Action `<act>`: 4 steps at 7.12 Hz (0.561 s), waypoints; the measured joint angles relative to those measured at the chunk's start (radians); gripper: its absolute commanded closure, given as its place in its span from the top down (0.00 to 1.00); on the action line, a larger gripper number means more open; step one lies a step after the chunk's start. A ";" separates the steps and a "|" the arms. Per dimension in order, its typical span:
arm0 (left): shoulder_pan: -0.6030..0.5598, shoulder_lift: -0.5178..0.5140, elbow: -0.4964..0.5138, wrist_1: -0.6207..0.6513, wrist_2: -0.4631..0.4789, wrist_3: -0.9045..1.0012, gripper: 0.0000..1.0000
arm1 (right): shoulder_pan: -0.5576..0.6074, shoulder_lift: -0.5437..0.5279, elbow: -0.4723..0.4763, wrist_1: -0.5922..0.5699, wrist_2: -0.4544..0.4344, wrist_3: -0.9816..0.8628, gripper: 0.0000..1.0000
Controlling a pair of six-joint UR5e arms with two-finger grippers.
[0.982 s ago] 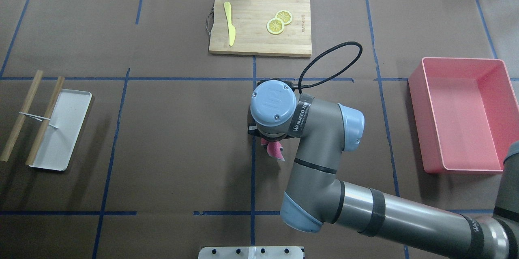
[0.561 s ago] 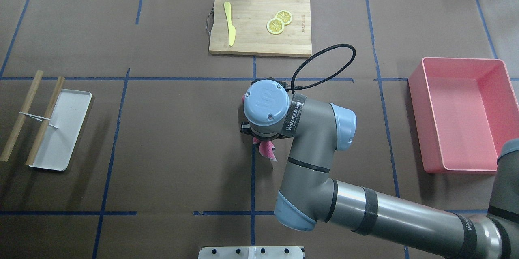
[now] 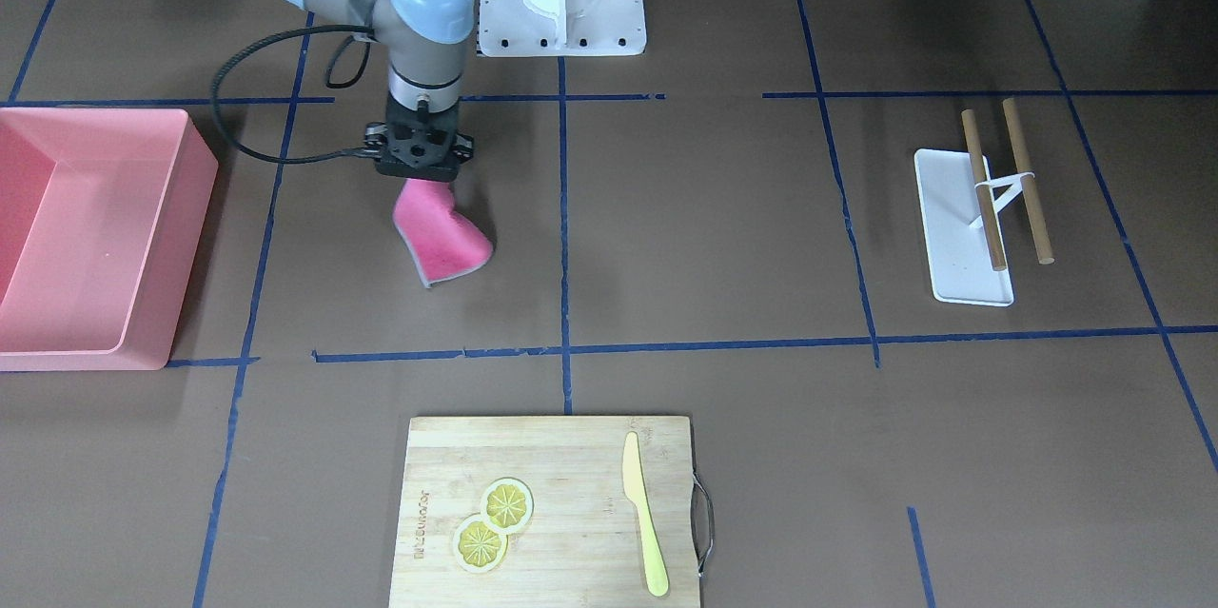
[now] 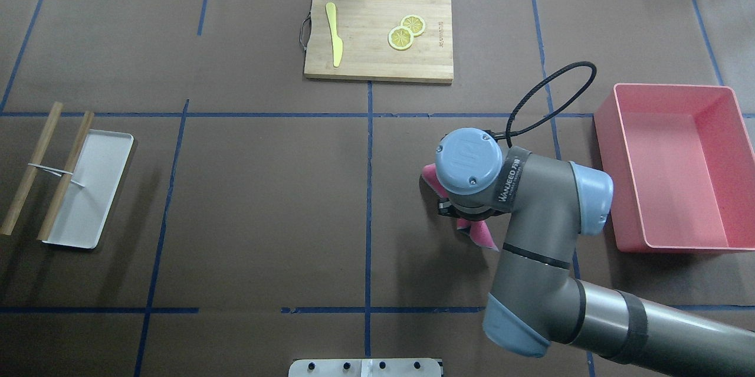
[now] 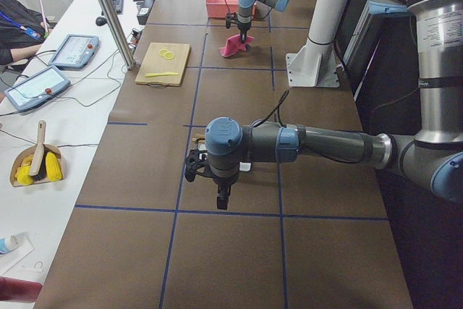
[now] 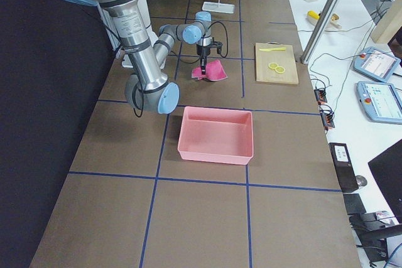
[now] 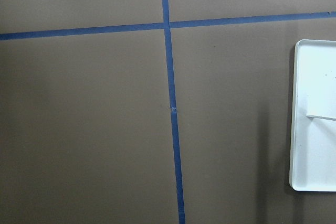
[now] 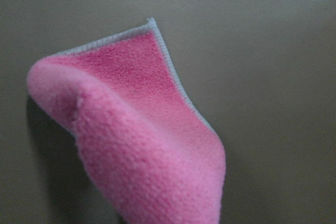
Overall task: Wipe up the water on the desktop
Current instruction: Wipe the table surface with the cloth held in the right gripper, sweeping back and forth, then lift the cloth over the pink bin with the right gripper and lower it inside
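Observation:
The brown desktop (image 4: 265, 200) with blue tape lines fills the views; I can make out no water on it. My right gripper (image 3: 420, 178) points down and is shut on the top of a pink cloth (image 3: 442, 242). The cloth hangs from it and its lower end lies on the desktop. In the overhead view the wrist hides the gripper and only the cloth's edges (image 4: 481, 235) show. The right wrist view shows the cloth (image 8: 147, 129) close up. My left gripper (image 5: 221, 195) shows only in the exterior left view, high over the desktop; I cannot tell if it is open.
A pink bin (image 4: 672, 246) stands right of the cloth. A bamboo cutting board (image 4: 365, 64) with a yellow knife (image 4: 334, 35) and lemon slices (image 4: 406, 32) lies at the back. A white tray (image 4: 94, 188) with two wooden sticks (image 4: 65, 176) lies far left.
My right arm has swept right across the desktop toward the pink bin, dragging the pink cloth with it, after a small shift to the left.

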 measured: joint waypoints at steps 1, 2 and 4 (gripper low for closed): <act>0.001 0.000 0.001 0.000 0.001 -0.001 1.00 | 0.018 -0.032 0.024 -0.046 -0.006 -0.057 0.00; 0.001 0.000 0.002 0.001 0.002 -0.002 1.00 | 0.039 -0.045 0.036 -0.069 -0.010 -0.106 0.00; 0.001 0.001 0.002 0.000 0.005 -0.003 1.00 | 0.087 -0.049 0.102 -0.078 0.008 -0.141 0.00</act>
